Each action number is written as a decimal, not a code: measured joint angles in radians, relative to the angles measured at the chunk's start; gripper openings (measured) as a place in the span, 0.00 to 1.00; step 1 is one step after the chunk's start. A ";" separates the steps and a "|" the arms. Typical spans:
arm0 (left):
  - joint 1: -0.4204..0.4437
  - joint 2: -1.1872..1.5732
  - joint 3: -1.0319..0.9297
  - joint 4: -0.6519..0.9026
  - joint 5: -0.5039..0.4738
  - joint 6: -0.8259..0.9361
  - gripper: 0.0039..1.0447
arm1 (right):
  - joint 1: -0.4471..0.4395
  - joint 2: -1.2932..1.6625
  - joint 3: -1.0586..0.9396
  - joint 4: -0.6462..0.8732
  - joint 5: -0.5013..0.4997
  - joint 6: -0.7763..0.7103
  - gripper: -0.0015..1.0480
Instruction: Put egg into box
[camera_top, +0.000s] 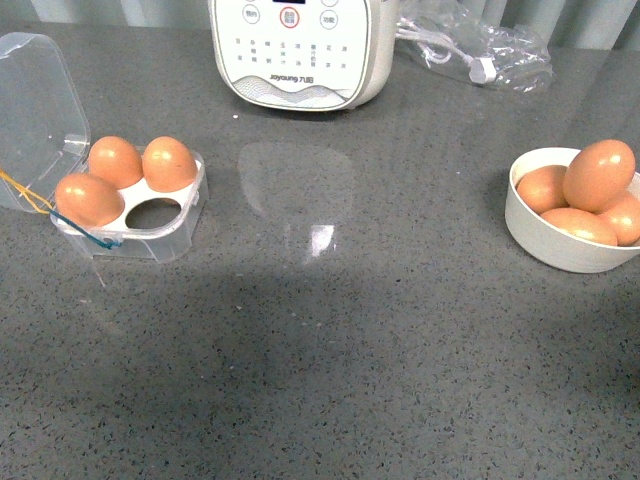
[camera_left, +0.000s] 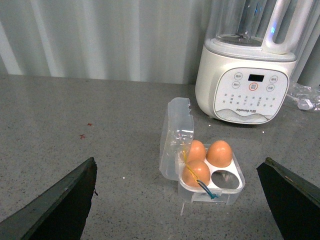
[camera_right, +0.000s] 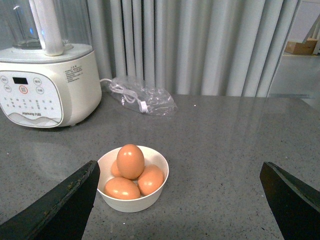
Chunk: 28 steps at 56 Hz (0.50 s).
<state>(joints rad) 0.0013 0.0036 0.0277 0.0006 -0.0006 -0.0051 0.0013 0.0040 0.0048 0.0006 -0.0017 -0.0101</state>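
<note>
The clear box (camera_top: 168, 240) sits open at the table's left, its lid (camera_top: 35, 110) folded back. Three orange-brown eggs fill its white tray; the front right hole (camera_top: 155, 212) is empty. Several more eggs lie in a round white bowl (camera_top: 545, 250) at the right, with one egg (camera_top: 598, 174) on top. Only a dark bit of the right gripper shows in the front view, at the right edge. My left gripper (camera_left: 179, 162) is open and empty, above and short of the box (camera_left: 220, 192). My right gripper (camera_right: 180, 165) is open and empty, short of the bowl (camera_right: 150, 200) and its top egg (camera_right: 130, 161).
A white blender (camera_top: 300, 50) stands at the back centre. A clear plastic bag with a white cable (camera_top: 480, 50) lies at the back right. A curtain (camera_right: 200, 45) hangs behind the table.
</note>
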 joint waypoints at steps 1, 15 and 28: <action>0.000 0.000 0.000 0.000 0.000 0.000 0.94 | 0.000 0.000 0.000 0.000 0.000 0.000 0.93; 0.000 0.000 0.000 0.000 0.000 0.000 0.94 | 0.000 0.000 0.000 0.000 0.000 0.000 0.93; 0.000 0.000 0.000 0.000 0.000 0.000 0.94 | 0.000 0.000 0.000 0.000 0.000 0.000 0.93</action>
<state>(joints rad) 0.0013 0.0036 0.0277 0.0006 -0.0006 -0.0051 0.0013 0.0040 0.0048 0.0006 -0.0017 -0.0101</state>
